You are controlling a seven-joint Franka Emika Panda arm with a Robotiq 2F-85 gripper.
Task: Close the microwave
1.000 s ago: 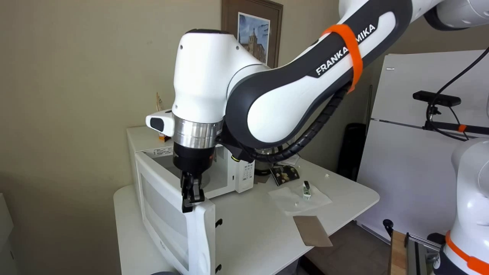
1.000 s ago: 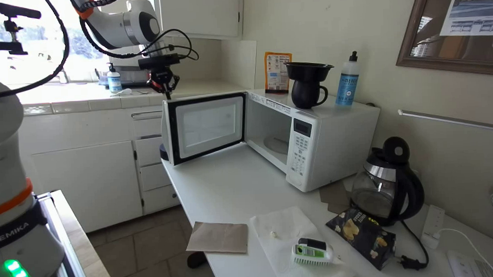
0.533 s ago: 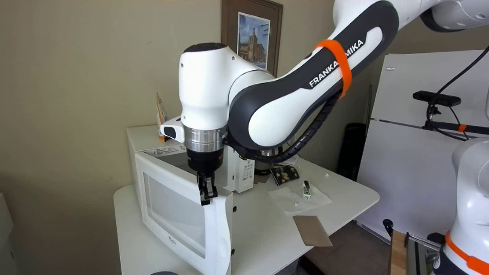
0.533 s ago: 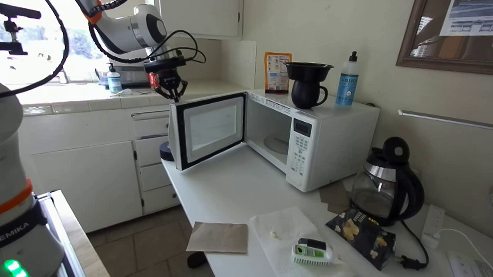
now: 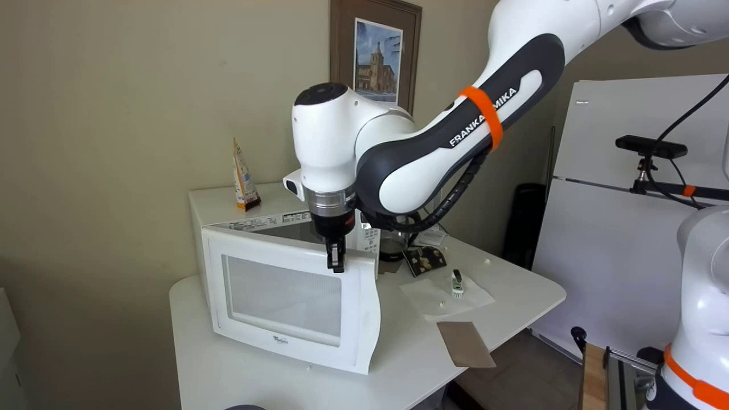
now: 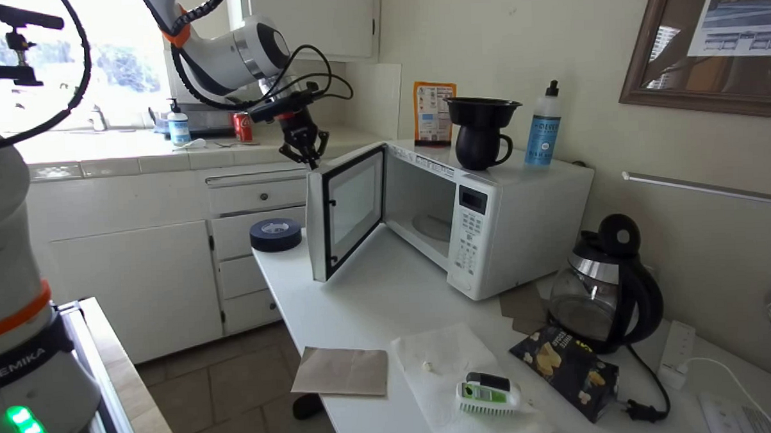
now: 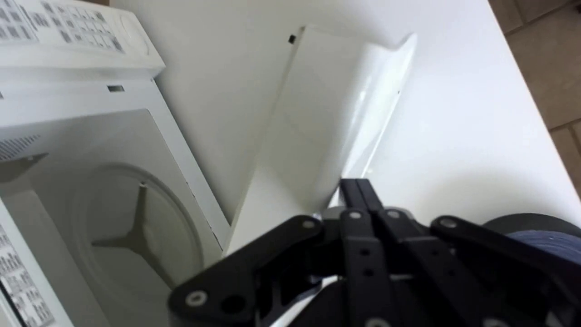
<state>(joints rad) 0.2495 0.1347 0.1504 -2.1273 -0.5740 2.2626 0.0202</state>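
The white microwave (image 6: 533, 218) stands on the table with its door (image 5: 285, 302) partly open. The door's free edge (image 6: 317, 232) stands out from the body in an exterior view, with the inside and turntable showing. My gripper (image 5: 336, 269) points down at the outer face of the door, near its top free corner. It also shows in an exterior view (image 6: 312, 164). In the wrist view my gripper (image 7: 355, 181) has its fingertips together with nothing between them, against the outer side of the door (image 7: 308, 113). The turntable (image 7: 140, 236) shows inside the body.
A black mug (image 6: 479, 148) with a bowl on it, a bag (image 6: 434, 112) and a soap bottle (image 6: 543, 131) stand on the microwave. A tape roll (image 6: 275, 235) sits at the table edge. A coffee pot (image 6: 593, 286) and a brush (image 6: 488, 392) lie beyond the control panel.
The door has swung inward toward the microwave body. My gripper has moved along with it, staying at its top outer corner. The tape roll and a red can have come into fuller view.
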